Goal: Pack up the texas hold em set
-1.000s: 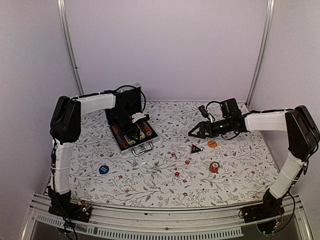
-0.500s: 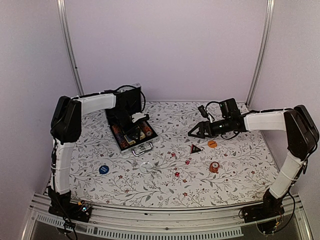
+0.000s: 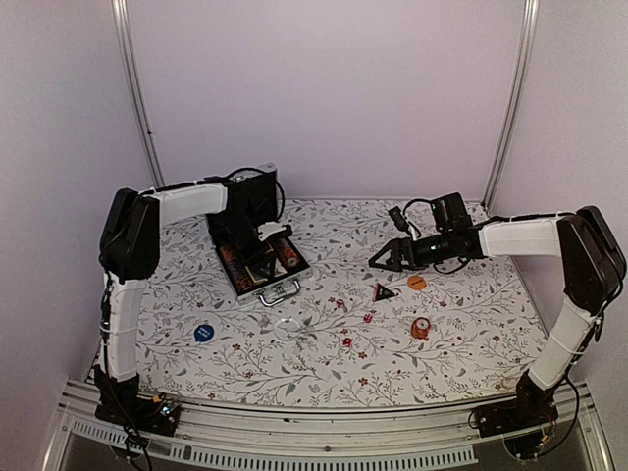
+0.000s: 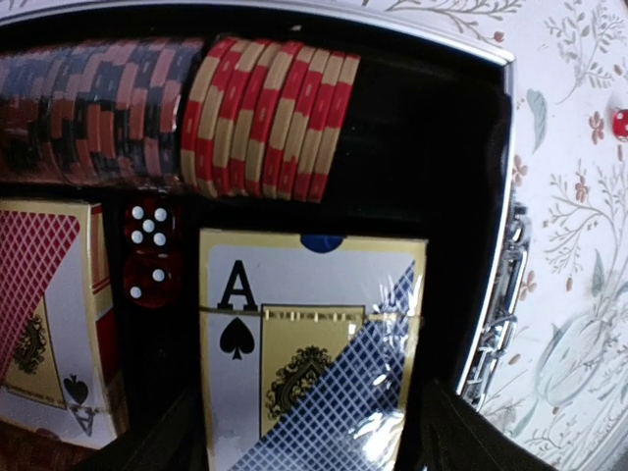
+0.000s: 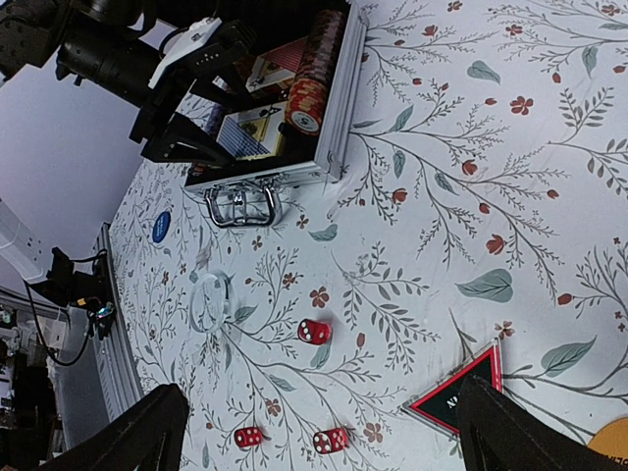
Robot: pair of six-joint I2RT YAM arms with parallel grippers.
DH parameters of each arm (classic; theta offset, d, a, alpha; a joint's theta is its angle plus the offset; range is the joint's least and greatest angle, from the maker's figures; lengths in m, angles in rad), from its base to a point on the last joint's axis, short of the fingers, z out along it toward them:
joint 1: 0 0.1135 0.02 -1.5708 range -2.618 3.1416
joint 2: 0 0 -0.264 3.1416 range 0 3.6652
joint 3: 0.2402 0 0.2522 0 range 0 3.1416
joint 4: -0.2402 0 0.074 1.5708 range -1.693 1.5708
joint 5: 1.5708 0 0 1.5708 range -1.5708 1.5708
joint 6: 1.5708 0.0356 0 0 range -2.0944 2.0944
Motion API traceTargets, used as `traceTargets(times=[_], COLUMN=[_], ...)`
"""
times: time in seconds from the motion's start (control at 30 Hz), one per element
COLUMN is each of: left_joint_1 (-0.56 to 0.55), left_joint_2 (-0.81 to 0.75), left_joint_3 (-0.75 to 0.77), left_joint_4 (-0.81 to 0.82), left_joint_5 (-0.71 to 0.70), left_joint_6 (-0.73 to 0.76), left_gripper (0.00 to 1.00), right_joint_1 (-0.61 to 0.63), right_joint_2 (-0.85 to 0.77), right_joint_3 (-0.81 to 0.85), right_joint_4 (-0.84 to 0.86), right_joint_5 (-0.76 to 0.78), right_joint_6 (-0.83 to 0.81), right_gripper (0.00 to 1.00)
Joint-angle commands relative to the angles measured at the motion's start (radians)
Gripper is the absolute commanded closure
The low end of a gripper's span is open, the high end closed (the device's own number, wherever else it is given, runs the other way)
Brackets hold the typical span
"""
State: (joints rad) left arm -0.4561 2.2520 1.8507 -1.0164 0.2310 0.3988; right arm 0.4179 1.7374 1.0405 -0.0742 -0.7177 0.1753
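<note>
The silver briefcase (image 3: 280, 285) lies open at the back left, holding reddish chip rows (image 4: 265, 113), two red dice (image 4: 150, 250), a red-backed card deck (image 4: 44, 314) and a blue-backed deck (image 4: 314, 334). My left gripper (image 3: 263, 253) reaches into the case. Its fingers (image 4: 461, 432) straddle the blue deck, which lies flat, with a dark gap on each side. My right gripper (image 3: 378, 262) hangs open above the table, right of the case. Below it lie three loose dice (image 5: 314, 331) and the triangular token (image 5: 456, 392).
A blue round token (image 3: 203, 333) and a clear ring (image 3: 286, 328) lie in front of the case. An orange token (image 3: 417, 283) and another orange piece (image 3: 420, 328) lie to the right. The case handle (image 5: 240, 204) points toward the table's near edge.
The left gripper's jaws have widened around the blue deck in the case. Both arms have stayed almost where they were.
</note>
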Motion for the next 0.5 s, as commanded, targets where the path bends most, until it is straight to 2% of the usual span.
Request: traceTargets(times=[0.0,0.47], left_joint_1=[-0.003,-0.003], left_joint_2=[-0.008,-0.101], left_joint_3=[0.024,-0.008], left_joint_4=[-0.033,0.03], left_joint_5=[0.023,0.038], left_joint_6=[-0.002,-0.019], left_gripper=[0.22,0.22], right_joint_1=[-0.003,-0.002], right_joint_2=[0.016,0.019], right_joint_3=[0.009,0.004], right_joint_4=[0.005,0.008], right_joint_5=[-0.009,-0.01], right_joint_6=[-0.005,-0.005], right_gripper=[0.01,0.01])
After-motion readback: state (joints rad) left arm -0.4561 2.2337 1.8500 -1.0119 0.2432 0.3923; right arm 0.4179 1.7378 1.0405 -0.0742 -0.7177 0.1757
